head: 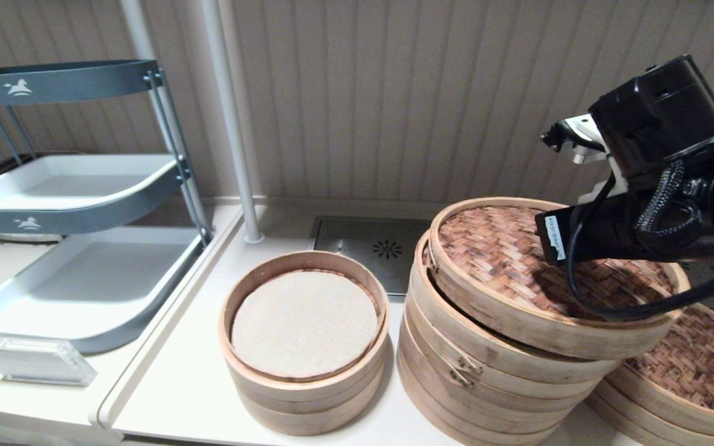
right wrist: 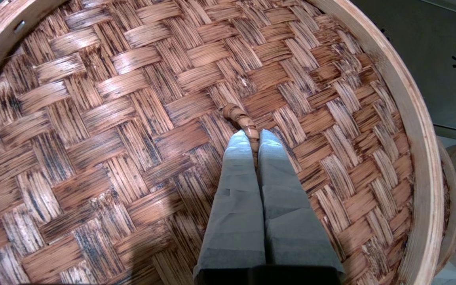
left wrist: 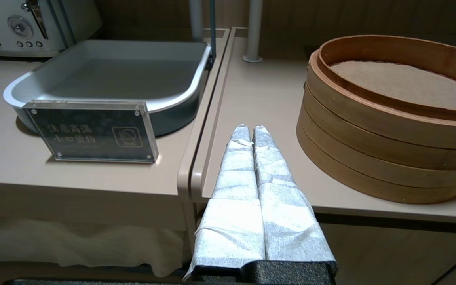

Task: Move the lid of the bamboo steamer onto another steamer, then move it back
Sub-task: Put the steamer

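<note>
Right pincer (right wrist: 256, 136) pinched on centre loop (right wrist: 240, 117) of dark-mottled, pale-rimmed bamboo steamer lid (head: 506, 260).

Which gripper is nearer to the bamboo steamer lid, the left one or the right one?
Right. The right gripper is shut on the bamboo steamer lid's centre loop; the left gripper hangs apart, beside the cloth-lined steamer.

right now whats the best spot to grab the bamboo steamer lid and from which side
Take the bamboo steamer lid by its small centre loop, coming at a slant from above. The rim is too wide for the fingers and the woven top is flat, so the raised loop is the only pinchable part. The right gripper is already shut on it.
</note>
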You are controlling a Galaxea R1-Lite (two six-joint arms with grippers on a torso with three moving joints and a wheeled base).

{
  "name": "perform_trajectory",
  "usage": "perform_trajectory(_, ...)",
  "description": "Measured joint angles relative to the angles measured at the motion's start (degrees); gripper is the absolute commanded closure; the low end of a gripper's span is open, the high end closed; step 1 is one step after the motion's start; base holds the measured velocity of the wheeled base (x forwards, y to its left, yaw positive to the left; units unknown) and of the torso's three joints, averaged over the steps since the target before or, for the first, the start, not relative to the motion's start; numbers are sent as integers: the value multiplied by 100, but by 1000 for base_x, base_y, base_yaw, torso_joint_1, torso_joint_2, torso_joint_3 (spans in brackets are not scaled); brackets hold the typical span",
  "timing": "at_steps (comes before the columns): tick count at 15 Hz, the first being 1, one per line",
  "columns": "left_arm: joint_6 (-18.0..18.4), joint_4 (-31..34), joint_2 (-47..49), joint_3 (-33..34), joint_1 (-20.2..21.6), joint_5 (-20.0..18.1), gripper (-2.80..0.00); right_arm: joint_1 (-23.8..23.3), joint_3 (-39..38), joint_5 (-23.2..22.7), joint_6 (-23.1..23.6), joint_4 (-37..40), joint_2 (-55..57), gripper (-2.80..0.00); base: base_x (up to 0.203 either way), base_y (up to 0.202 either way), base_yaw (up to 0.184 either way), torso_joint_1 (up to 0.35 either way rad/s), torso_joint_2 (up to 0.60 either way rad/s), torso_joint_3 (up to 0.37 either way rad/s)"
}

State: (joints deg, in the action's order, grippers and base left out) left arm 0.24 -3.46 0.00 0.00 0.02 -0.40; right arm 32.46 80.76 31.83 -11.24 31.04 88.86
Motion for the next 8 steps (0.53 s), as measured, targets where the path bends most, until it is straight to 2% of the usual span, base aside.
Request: perform_trajectory(8, 2, -1, 0, 0, -2, -1, 0, 158, -30, 74, 9, -205, 0, 0, 0, 0, 0, 0, 0, 0)
